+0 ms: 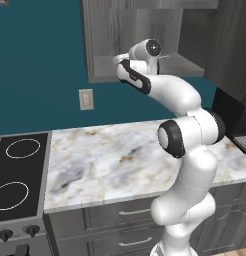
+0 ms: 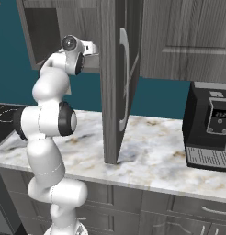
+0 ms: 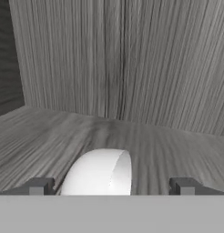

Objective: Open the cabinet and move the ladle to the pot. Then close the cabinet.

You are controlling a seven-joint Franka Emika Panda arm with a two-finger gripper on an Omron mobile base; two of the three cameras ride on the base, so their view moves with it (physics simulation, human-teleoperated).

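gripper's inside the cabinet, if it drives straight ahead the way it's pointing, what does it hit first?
Probably the white rounded object lying on the cabinet shelf between the open jaws of the gripper. Past that, the cabinet's wood-grain back wall. Depth to either is unclear.

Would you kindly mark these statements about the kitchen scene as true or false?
1. The cabinet door is shut. False: it stands swung open.
2. The gripper is open. True.
3. A white rounded object lies on the cabinet shelf between the fingertips. True.
4. The gripper hangs over the stove. False: it reaches into the cabinet.
5. A coffee machine stands on the counter. True.
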